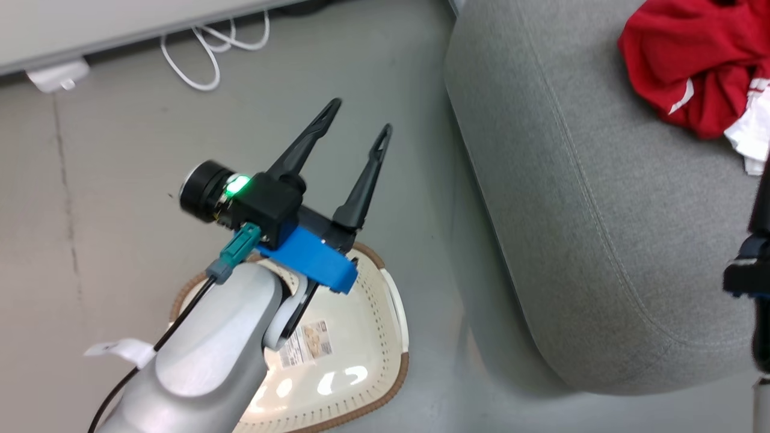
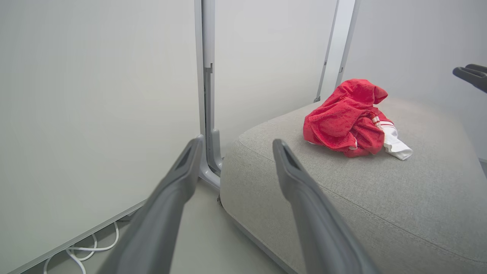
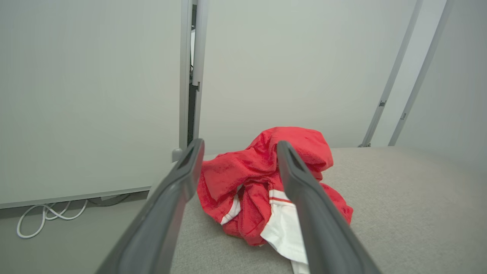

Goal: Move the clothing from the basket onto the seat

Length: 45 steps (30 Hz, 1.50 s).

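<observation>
Now the clothing [image 3: 262, 179] lies heaped on the seat [image 3: 399, 198], my right pincer [image 3: 237, 152] spread and empty. The basket [image 1: 373, 361] seems bare, so I'd withdraw next

Bright even light, soft shadows, white glare spots in the basket [image 1: 376, 319], wrist views blurred up close

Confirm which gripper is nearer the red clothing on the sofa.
Right. The right gripper points straight at the clothing on the seat, jaws open, close but apart. The left gripper hangs above the basket, off the seat's edge, farther away.
</observation>
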### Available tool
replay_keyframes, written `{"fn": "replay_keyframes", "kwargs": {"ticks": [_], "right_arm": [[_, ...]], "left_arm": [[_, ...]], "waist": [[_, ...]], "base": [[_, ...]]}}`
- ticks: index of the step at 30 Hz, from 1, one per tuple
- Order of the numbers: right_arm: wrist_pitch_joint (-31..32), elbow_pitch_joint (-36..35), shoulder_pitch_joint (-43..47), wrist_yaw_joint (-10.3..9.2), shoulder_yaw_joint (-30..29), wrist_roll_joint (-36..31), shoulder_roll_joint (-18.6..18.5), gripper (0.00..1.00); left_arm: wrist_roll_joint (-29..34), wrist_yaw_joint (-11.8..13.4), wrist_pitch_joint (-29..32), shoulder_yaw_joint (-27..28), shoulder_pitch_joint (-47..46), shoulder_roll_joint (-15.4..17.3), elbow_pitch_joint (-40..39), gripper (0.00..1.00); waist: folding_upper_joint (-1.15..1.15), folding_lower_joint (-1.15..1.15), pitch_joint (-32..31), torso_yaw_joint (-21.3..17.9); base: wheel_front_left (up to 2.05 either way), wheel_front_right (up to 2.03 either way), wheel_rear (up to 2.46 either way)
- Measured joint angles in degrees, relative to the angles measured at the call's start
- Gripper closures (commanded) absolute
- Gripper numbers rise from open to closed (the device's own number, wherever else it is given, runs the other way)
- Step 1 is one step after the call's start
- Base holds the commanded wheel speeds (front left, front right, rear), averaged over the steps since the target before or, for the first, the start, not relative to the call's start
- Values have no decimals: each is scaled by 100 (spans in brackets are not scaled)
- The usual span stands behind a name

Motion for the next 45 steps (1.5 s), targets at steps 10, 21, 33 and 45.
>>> {"fn": "replay_keyframes", "kwargs": {"ticks": [10,21,33,45], "right_arm": [[-1,-280,917,-1,711,2,235,0],[0,-297,1514,-1,1183,104,453,0],[-1,-13,1843,-1,1384,94,583,0],[0,352,1924,-1,1560,265,605,0]], "left_arm": [[401,-63,-1,1457,1355,-129,-426,0],[1000,-238,-7,2732,2546,-493,-834,0],[1436,-465,-7,3538,3382,-848,-797,0],[1628,-568,-5,3824,3599,-1013,-676,0]], "waist": [[0,-1,-983,391],[0,-1,-1684,970],[0,0,-2130,1316],[0,1,-2236,1482]], "base": [[0,0,0],[0,0,0],[0,0,0],[0,0,0]]}}
